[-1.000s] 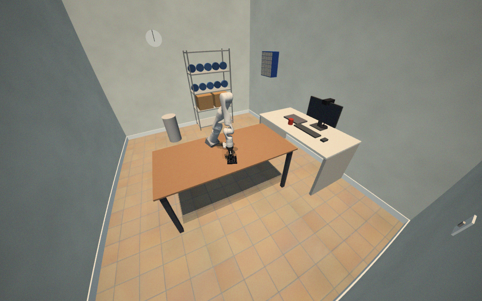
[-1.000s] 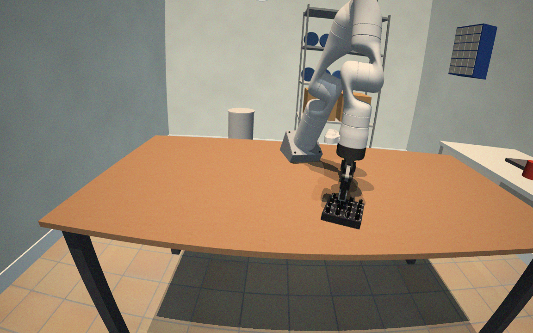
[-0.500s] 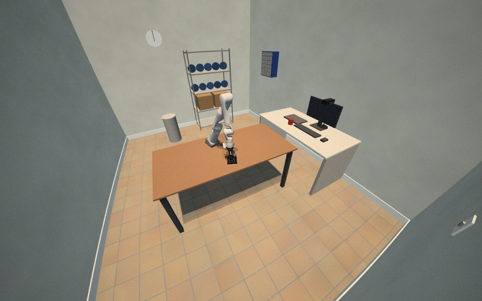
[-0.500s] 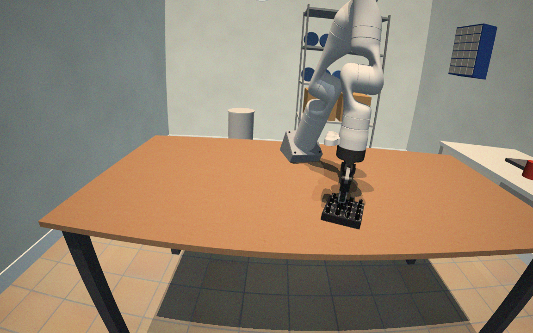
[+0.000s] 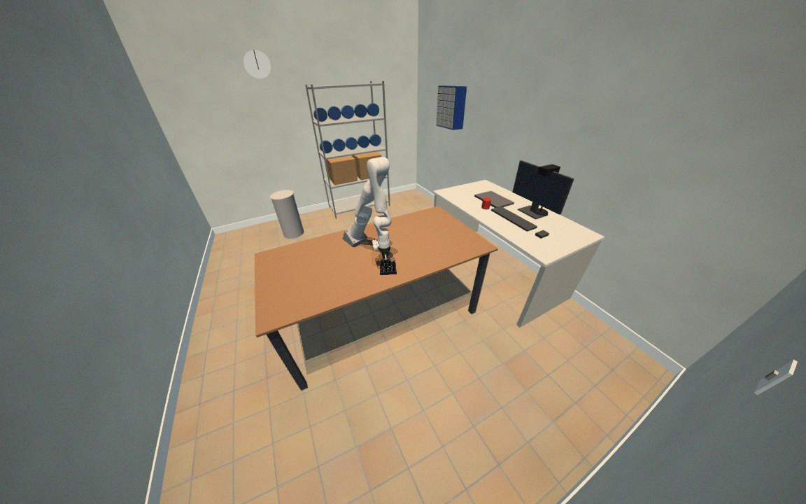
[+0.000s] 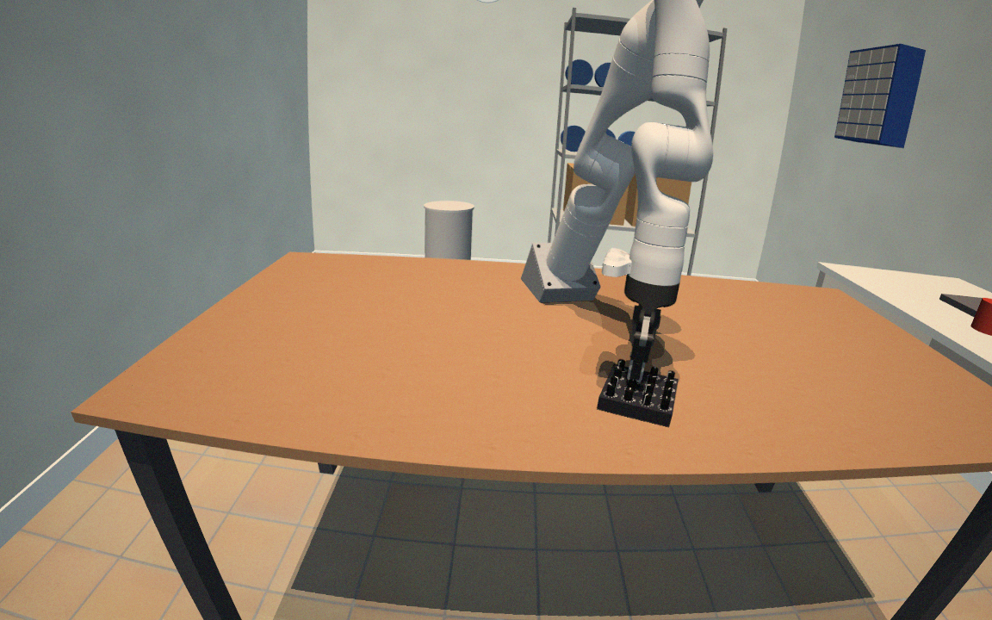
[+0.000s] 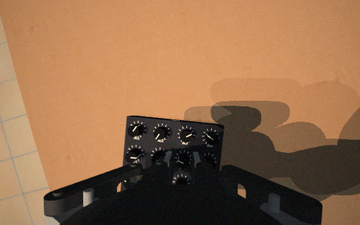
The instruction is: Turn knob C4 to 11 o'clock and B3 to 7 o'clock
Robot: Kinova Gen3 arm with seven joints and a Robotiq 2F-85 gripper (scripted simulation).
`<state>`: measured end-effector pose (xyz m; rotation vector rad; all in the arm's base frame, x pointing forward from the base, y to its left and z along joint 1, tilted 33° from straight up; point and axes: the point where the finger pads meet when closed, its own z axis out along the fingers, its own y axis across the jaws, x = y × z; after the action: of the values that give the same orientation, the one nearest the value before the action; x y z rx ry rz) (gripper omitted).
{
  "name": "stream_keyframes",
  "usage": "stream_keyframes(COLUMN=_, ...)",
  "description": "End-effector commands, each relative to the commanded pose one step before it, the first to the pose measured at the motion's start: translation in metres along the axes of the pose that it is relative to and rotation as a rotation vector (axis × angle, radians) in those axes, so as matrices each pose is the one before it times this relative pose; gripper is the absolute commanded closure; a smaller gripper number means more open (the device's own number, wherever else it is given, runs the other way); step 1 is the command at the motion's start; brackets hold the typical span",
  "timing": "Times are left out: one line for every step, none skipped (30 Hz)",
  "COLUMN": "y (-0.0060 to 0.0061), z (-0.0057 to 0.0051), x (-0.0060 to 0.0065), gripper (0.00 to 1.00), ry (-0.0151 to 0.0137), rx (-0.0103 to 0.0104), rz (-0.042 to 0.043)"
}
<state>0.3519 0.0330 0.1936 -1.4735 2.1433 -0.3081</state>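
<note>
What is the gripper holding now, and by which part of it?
Nothing is held: the fingers stand apart, with a gap on each side of knob B3.

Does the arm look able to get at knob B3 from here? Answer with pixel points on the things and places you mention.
Likely yes: the claw (image 5: 385, 258) (image 6: 637, 379) (image 7: 182, 160) has its fingertips either side of B3 (image 7: 183, 159), with nothing visible between.

Pale grey rounded arm (image 5: 362, 210) (image 6: 669, 154), thin seam lines, black jaws (image 5: 385, 257) (image 6: 637, 376)

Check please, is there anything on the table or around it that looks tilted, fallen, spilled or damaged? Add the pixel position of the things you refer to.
Nothing stands out. The knob box (image 5: 387, 271) (image 6: 633, 410) (image 7: 172, 144) sits level on the table (image 5: 318, 276) (image 6: 376, 362) (image 7: 105, 62), and the red mug (image 5: 486, 204) (image 6: 990, 317) stands upright on the desk (image 5: 550, 247) (image 6: 900, 296). I see no spill or damage.
</note>
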Motion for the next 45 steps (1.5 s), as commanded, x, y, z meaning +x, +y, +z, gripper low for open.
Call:
stream_keyframes(y=0.00070, z=0.00109, x=-0.00026, gripper=0.81, ry=0.00118, rx=-0.00233, rz=0.00025)
stream_keyframes(y=0.00000, z=0.00015, x=-0.00004, gripper=0.81, ry=-0.00012, rx=0.00001, rz=-0.00001)
stream_keyframes(y=0.00000, z=0.00012, x=-0.00003, gripper=0.81, ry=-0.00010, rx=0.00000, rz=-0.00001)
stream_keyframes(y=0.00000, z=0.00008, x=-0.00002, gripper=0.81, ry=-0.00007, rx=0.00000, rz=-0.00001)
stream_keyframes(y=0.00000, z=0.00005, x=-0.00002, gripper=0.81, ry=-0.00005, rx=0.00000, rz=0.00000)
stream_keyframes(y=0.00000, z=0.00003, x=-0.00001, gripper=0.81, ry=-0.00003, rx=0.00000, rz=0.00000)
stream_keyframes(y=0.00000, z=0.00001, x=0.00000, gripper=0.81, ry=-0.00001, rx=0.00000, rz=0.00000)
stream_keyframes(y=0.00000, z=0.00000, x=0.00000, gripper=0.81, ry=0.00000, rx=0.00000, rz=0.00000)
stream_keyframes(y=0.00000, z=0.00000, x=0.00000, gripper=0.81, ry=0.00000, rx=0.00000, rz=0.00000)
stream_keyframes(y=0.00000, z=0.00000, x=0.00000, gripper=0.81, ry=0.00000, rx=0.00000, rz=0.00000)
stream_keyframes(y=0.00000, z=0.00000, x=0.00000, gripper=0.81, ry=0.00000, rx=0.00000, rz=0.00000)
stream_keyframes(y=0.00000, z=0.00000, x=0.00000, gripper=0.81, ry=0.00000, rx=0.00000, rz=0.00000)
stream_keyframes(y=0.00000, z=0.00000, x=0.00000, gripper=0.81, ry=0.00000, rx=0.00000, rz=0.00000)
stream_keyframes(y=0.00000, z=0.00000, x=0.00000, gripper=0.81, ry=0.00000, rx=0.00000, rz=0.00000)
stream_keyframes(y=0.00000, z=0.00000, x=0.00000, gripper=0.81, ry=0.00000, rx=0.00000, rz=0.00000)
stream_keyframes(y=0.00000, z=0.00000, x=0.00000, gripper=0.81, ry=0.00000, rx=0.00000, rz=0.00000)
stream_keyframes(y=0.00000, z=0.00000, x=0.00000, gripper=0.81, ry=0.00000, rx=0.00000, rz=0.00000)
stream_keyframes(y=0.00000, z=0.00000, x=0.00000, gripper=0.81, ry=0.00000, rx=0.00000, rz=0.00000)
stream_keyframes(y=0.00000, z=0.00000, x=0.00000, gripper=0.81, ry=0.00000, rx=0.00000, rz=0.00000)
stream_keyframes(y=0.00000, z=0.00000, x=0.00000, gripper=0.81, ry=0.00000, rx=0.00000, rz=0.00000)
stream_keyframes(y=0.00000, z=0.00000, x=0.00000, gripper=0.81, ry=0.00000, rx=0.00000, rz=0.00000)
stream_keyframes(y=0.00000, z=0.00000, x=0.00000, gripper=0.81, ry=0.00000, rx=0.00000, rz=0.00000)
stream_keyframes(y=0.00000, z=0.00000, x=0.00000, gripper=0.81, ry=0.00000, rx=0.00000, rz=0.00000)
stream_keyframes(y=0.00000, z=0.00000, x=0.00000, gripper=0.81, ry=0.00000, rx=0.00000, rz=0.00000)
stream_keyframes(y=0.00000, z=0.00000, x=0.00000, gripper=0.81, ry=0.00000, rx=0.00000, rz=0.00000)
stream_keyframes(y=0.00000, z=0.00000, x=0.00000, gripper=0.81, ry=0.00000, rx=0.00000, rz=0.00000)
stream_keyframes(y=0.00000, z=0.00000, x=0.00000, gripper=0.81, ry=0.00000, rx=0.00000, rz=0.00000)
stream_keyframes(y=0.00000, z=0.00000, x=0.00000, gripper=0.81, ry=0.00000, rx=0.00000, rz=0.00000)
stream_keyframes(y=0.00000, z=0.00000, x=0.00000, gripper=0.81, ry=0.00000, rx=0.00000, rz=0.00000)
stream_keyframes(y=0.00000, z=0.00000, x=0.00000, gripper=0.81, ry=0.00000, rx=0.00000, rz=0.00000)
stream_keyframes(y=0.00000, z=0.00000, x=0.00000, gripper=0.81, ry=0.00000, rx=0.00000, rz=0.00000)
stream_keyframes(y=0.00000, z=0.00000, x=0.00000, gripper=0.81, ry=0.00000, rx=0.00000, rz=0.00000)
stream_keyframes(y=0.00000, z=0.00000, x=0.00000, gripper=0.81, ry=0.00000, rx=0.00000, rz=0.00000)
stream_keyframes(y=0.00000, z=0.00000, x=0.00000, gripper=0.81, ry=0.00000, rx=0.00000, rz=0.00000)
stream_keyframes(y=0.00000, z=0.00000, x=0.00000, gripper=0.81, ry=0.00000, rx=0.00000, rz=0.00000)
stream_keyframes(y=0.00000, z=0.00000, x=0.00000, gripper=0.81, ry=0.00000, rx=0.00000, rz=0.00000)
stream_keyframes(y=0.00000, z=0.00000, x=0.00000, gripper=0.81, ry=0.00000, rx=0.00000, rz=0.00000)
stream_keyframes(y=0.00000, z=0.00000, x=0.00000, gripper=0.81, ry=0.00000, rx=0.00000, rz=0.00000)
stream_keyframes(y=0.00000, z=0.00000, x=0.00000, gripper=0.81, ry=0.00000, rx=0.00000, rz=0.00000)
stream_keyframes(y=0.00000, z=0.00000, x=0.00000, gripper=0.81, ry=0.00000, rx=0.00000, rz=0.00000)
stream_keyframes(y=0.00000, z=0.00000, x=0.00000, gripper=0.81, ry=0.00000, rx=0.00000, rz=0.00000)
stream_keyframes(y=0.00000, z=0.00000, x=0.00000, gripper=0.81, ry=0.00000, rx=0.00000, rz=0.00000)
stream_keyframes(y=0.00000, z=0.00000, x=0.00000, gripper=0.81, ry=0.00000, rx=0.00000, rz=0.00000)
stream_keyframes(y=0.00000, z=0.00000, x=0.00000, gripper=0.81, ry=0.00000, rx=0.00000, rz=0.00000)
stream_keyframes(y=0.00000, z=0.00000, x=0.00000, gripper=0.92, ry=0.00000, rx=0.00000, rz=0.00000)
